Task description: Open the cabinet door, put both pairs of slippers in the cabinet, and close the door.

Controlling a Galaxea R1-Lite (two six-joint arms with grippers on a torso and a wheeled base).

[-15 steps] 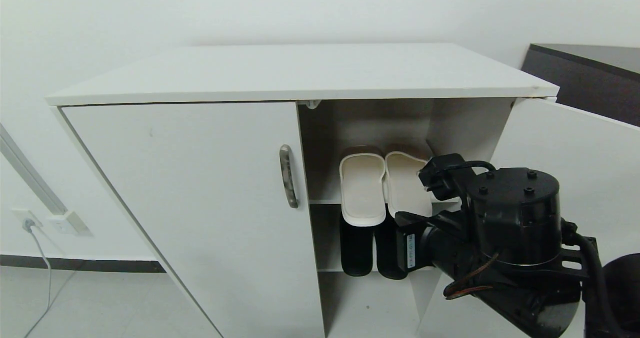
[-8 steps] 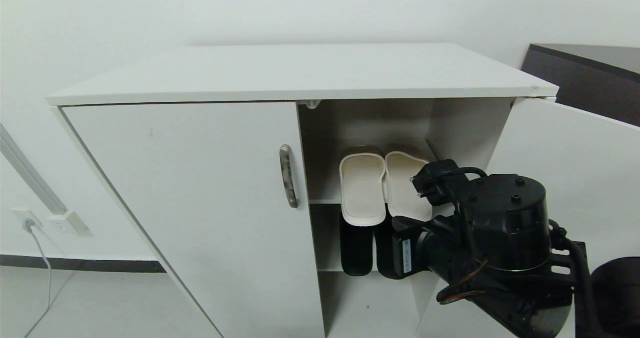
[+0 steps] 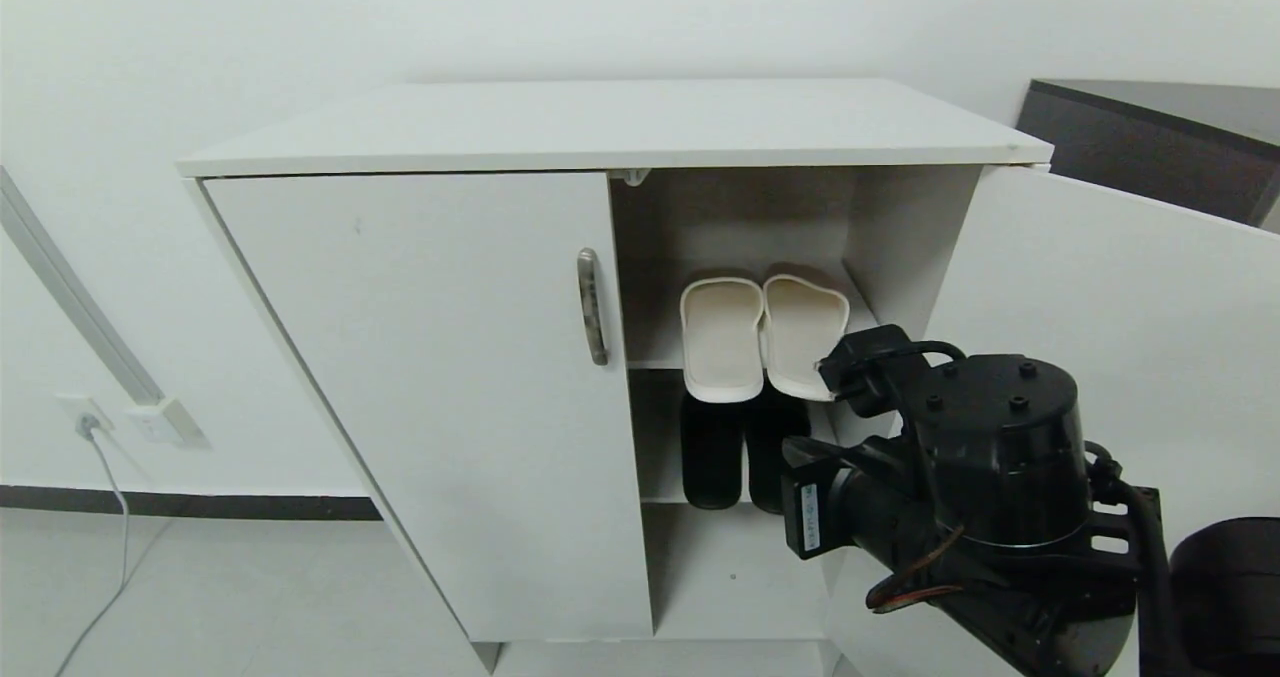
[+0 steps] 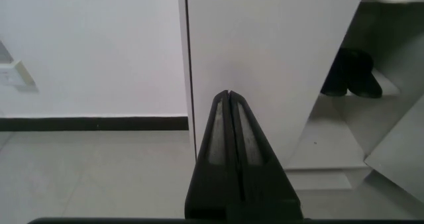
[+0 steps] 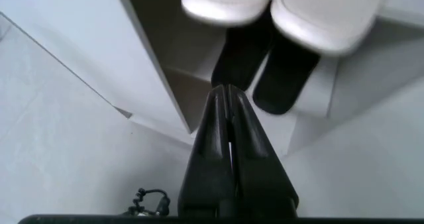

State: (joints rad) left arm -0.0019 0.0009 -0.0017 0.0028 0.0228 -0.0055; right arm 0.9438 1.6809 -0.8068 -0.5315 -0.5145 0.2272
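Against a plain white wall, on a pale grey floor: a white cabinet, left door shut, right door swung wide, off to the right of the right jaws. Ahead of those jaws, near but untouched: white slippers on the upper shelf, ends hanging over its edge, and black slippers on the shelf below. Seemingly only the closing left to do. To do it well: draw the right jaws clear of the opening, bring them round to the outer face of the right door, and push near its free edge in one steady sweep until flush with the left door, minding the overhanging white pair. Right arm held low before the opening, forearm aimed into the cabinet, jaws pressed together and empty. Left jaws likewise together and empty, pointed at the shut left door without touching it.
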